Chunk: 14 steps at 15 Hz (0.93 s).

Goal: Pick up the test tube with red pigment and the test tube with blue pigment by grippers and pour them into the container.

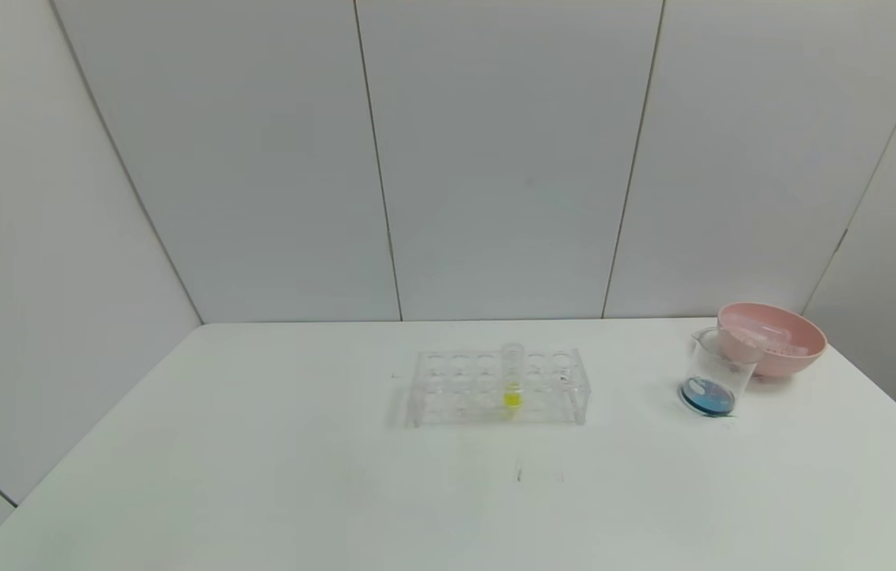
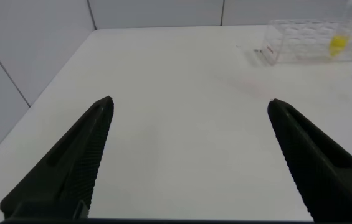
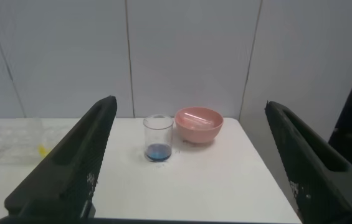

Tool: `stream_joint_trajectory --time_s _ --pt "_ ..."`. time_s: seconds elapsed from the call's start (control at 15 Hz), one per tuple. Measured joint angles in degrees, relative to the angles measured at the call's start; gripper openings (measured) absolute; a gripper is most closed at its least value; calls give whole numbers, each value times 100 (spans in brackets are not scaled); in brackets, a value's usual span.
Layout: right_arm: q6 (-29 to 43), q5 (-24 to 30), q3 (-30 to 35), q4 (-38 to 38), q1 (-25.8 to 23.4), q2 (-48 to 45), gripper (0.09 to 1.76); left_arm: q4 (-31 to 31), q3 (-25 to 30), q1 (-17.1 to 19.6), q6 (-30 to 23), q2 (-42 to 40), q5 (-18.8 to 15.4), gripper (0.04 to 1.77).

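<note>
The container, a clear beaker [image 1: 711, 377] with dark blue liquid in its bottom, stands at the table's right, and also shows in the right wrist view [image 3: 158, 138]. No tube with red or blue liquid shows in any view. My left gripper [image 2: 189, 101] is open and empty over bare table, left of the rack. My right gripper [image 3: 189, 102] is open and empty, held back from the beaker and facing it. Neither gripper shows in the head view.
A clear tube rack [image 1: 495, 388] stands mid-table with one yellow-liquid tube [image 1: 512, 381] upright in it. A pink bowl [image 1: 781, 349] just behind the beaker holds clear empty tubes lying down. The table's right edge runs close past the bowl.
</note>
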Motion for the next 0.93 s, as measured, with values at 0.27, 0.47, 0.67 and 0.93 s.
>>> stream_joint_trajectory --time_s 0.27,0.47,0.67,0.93 --pt "-24 45 -347 479 -221 -138 170 0 0 0 0 0 0 176" --pt "-22 401 -347 692 -450 -367 170 -2 0 0 2 0 0 176" --pt "-32 690 -13 730 -535 -940 170 0 0 0 0 0 0 176" --pt "-9 1009 1018 -20 -579 -1602 170 0 0 0 0 0 0 176"
